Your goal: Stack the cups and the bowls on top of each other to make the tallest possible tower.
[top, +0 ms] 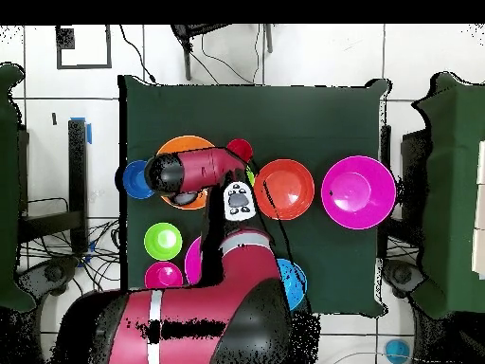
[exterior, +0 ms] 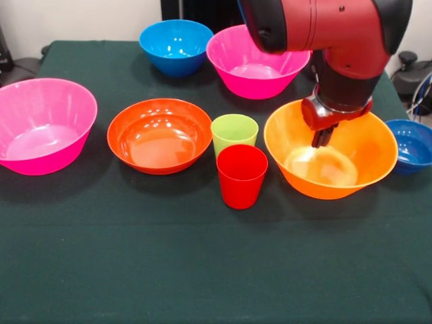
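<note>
Dark green tablecloth (exterior: 135, 270) | gripper (exterior: 322, 137) fingers together, empty, hanging inside orange bowl (exterior: 368, 152), likely tower base | red cup (exterior: 241, 175), green cup (exterior: 234, 132) just beside | red-orange bowl (exterior: 159, 135) beyond; nothing stacked yet

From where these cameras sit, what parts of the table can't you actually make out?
- Overhead view: the arm covers most of the orange bowl, the gripper and the lime cup.
- Overhead view: only about half of the light blue bowl shows beside the arm.
- Front view: the gripper hangs in the orange bowl; its fingers are shut.
- Front view: the right edge cuts the dark blue bowl.
</note>
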Tool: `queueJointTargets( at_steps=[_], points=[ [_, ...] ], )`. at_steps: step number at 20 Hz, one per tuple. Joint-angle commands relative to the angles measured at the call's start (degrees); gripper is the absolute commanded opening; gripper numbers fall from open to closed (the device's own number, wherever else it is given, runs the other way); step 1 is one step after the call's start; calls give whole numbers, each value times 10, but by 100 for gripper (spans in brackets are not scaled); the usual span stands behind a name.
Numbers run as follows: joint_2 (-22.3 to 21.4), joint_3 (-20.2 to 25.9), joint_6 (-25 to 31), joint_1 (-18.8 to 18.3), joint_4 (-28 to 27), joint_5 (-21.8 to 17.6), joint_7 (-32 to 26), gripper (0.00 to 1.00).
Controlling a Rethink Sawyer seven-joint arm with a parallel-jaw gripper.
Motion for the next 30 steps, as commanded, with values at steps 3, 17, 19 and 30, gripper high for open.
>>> queueJointTargets(
  at_steps=[3,17,19,30],
  points=[
    [-67,33,60,14,3,11,33,0],
    [-148,30,117,-27,66,2,-21,0],
    [-156,35,113,-46,80,-3,-42,0],
    [-158,68,119,-151,90,-45,-147,0]
  ],
)
